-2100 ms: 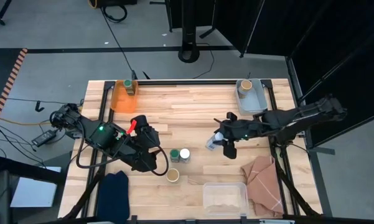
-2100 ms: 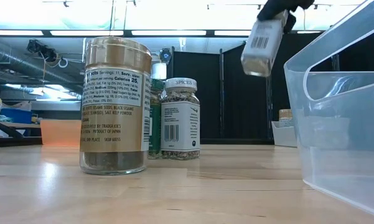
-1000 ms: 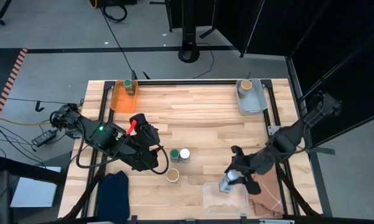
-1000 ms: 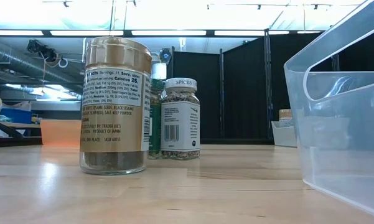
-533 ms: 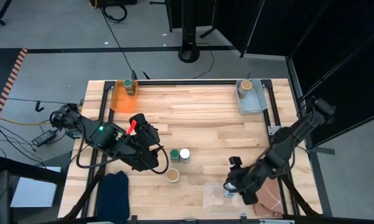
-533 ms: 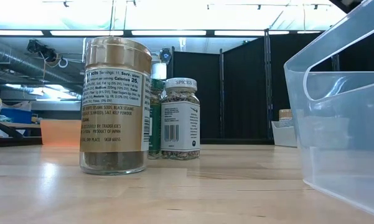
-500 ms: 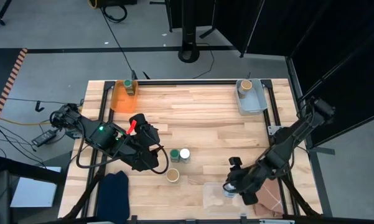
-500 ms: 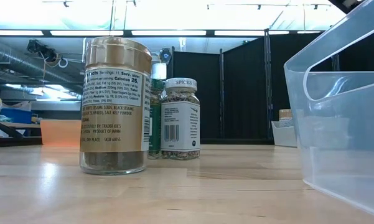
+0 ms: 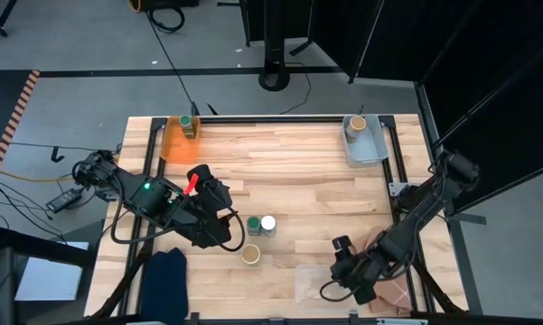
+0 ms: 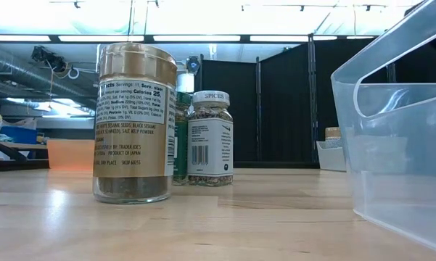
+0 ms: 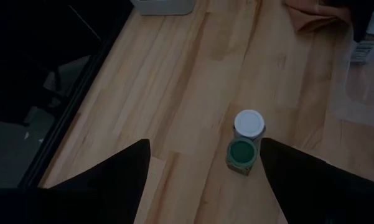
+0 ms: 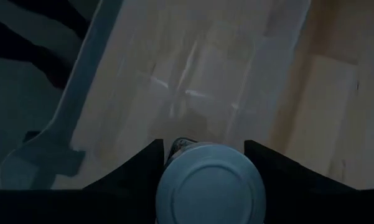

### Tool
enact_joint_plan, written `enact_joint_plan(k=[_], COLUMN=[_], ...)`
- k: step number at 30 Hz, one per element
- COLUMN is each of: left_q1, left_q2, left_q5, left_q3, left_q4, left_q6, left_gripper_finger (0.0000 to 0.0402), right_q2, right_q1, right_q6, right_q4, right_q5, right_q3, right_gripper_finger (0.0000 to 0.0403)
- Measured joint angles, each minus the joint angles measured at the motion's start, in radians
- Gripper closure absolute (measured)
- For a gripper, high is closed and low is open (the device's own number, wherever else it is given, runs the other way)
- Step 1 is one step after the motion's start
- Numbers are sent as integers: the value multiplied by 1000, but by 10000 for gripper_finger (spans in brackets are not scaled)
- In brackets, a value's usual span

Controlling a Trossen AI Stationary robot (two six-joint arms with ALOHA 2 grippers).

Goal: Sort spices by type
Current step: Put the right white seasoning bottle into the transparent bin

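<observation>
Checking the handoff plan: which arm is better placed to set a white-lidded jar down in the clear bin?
The right one. The right gripper is shut on a white-lidded jar directly over the clear bin. The left gripper hovers open above the jars mid-table.

A wooden desk [image 9: 280,171] carries an orange bin [image 9: 173,143] at one far corner and a grey tray [image 9: 366,144] at the other. A dark blue cloth [image 9: 165,275] lies at the near edge, and a tan cloth [image 9: 390,282] sits beside a clear plastic container [image 9: 312,287].
</observation>
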Motion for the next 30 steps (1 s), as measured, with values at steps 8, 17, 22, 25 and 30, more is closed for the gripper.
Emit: enact_joint_plan(k=[8,17,22,25,30], left_q1=[0,0,0,0,0], left_q2=[0,0,0,0,0], left_q5=[-21,-58,-64,-66,-66], left_q3=[0,0,0,0,0], left_q4=[0,0,0,0,0], left_q6=[-10,-25,-26,-26,-26], left_gripper_finger=[92,92,92,92,92], right_q2=[9,8,8,8,8], right_q1=[17,19,19,19,19], right_q6=[-21,-25,-26,-26,-18], right_q4=[-13,-47,-51,-54,-51], right_q5=[76,118,121,118,74], right_q3=[1,0,0,0,-1], right_gripper_finger=[192,192,177,162,148])
